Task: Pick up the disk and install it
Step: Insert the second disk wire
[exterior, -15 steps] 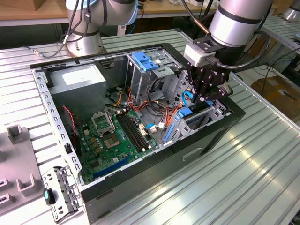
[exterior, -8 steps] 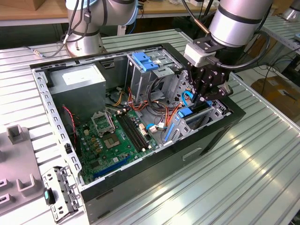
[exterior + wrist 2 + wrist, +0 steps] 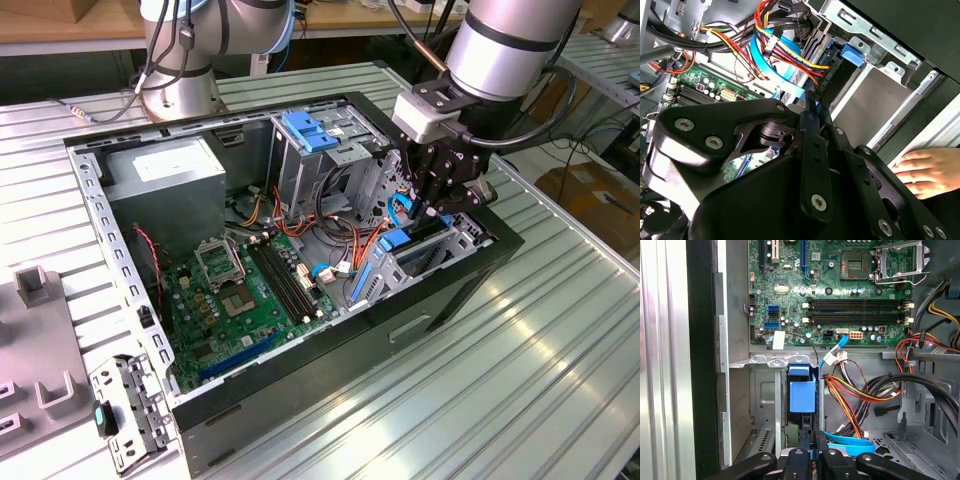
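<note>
Your black gripper [image 3: 812, 452] was clamped on the blue-railed silver disk [image 3: 802, 395], standing edge-down directly beneath it in the case's right-hand bay [image 3: 455, 245].

A ribbed metal table [image 3: 540, 340] carries everything — the open computer case [image 3: 300, 250] sits on it. Just beside the case's corner lies a small perforated metal bracket [image 3: 130, 410], and beyond that a grey moulded fixture [image 3: 35, 350].

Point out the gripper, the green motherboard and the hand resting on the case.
gripper [image 3: 432, 212]: exterior view, between its fingertips, down in the drive bay.
motherboard [image 3: 840, 290]: first wrist view, green board near the memory slots.
hand [image 3: 925, 172]: second wrist view, back of the fingers.
</note>
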Available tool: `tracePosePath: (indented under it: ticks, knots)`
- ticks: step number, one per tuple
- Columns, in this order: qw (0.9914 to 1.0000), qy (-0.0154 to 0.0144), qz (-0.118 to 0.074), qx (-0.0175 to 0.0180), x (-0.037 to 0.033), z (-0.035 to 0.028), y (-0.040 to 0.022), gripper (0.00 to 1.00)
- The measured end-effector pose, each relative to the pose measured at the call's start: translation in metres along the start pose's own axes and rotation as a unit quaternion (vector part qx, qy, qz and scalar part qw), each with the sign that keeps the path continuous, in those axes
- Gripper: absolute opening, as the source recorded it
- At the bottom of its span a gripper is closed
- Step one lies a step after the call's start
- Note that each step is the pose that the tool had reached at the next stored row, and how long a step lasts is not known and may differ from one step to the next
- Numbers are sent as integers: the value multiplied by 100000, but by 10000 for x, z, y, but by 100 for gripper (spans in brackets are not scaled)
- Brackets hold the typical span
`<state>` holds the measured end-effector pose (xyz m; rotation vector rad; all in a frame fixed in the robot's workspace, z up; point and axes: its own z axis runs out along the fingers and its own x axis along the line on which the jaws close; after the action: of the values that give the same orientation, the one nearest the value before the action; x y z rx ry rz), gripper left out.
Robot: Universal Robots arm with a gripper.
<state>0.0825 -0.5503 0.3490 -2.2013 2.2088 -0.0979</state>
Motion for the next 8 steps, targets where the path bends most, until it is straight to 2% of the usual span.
tracePosePath:
  ticks: [8]
  knots:
    - [100000, -2, -3, 2, 0, 25, 1, 16]
